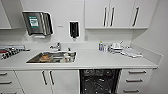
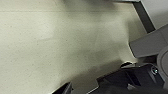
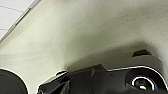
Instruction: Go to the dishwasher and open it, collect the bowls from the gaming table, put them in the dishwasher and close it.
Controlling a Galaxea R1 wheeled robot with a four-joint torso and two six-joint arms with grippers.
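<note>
The dishwasher sits under the white countertop, right of centre in the head view. It stands open: its dark interior with wire racks faces me, and its front panel lies below the picture's edge. Both wrist views look down on a pale speckled floor and on my own dark plate.
A steel sink with a tap holds a brownish round item and some dishes. Bottles and dishes stand at the counter's back right. White drawers flank the dishwasher on the right, cabinet doors on the left. A towel dispenser hangs on the wall.
</note>
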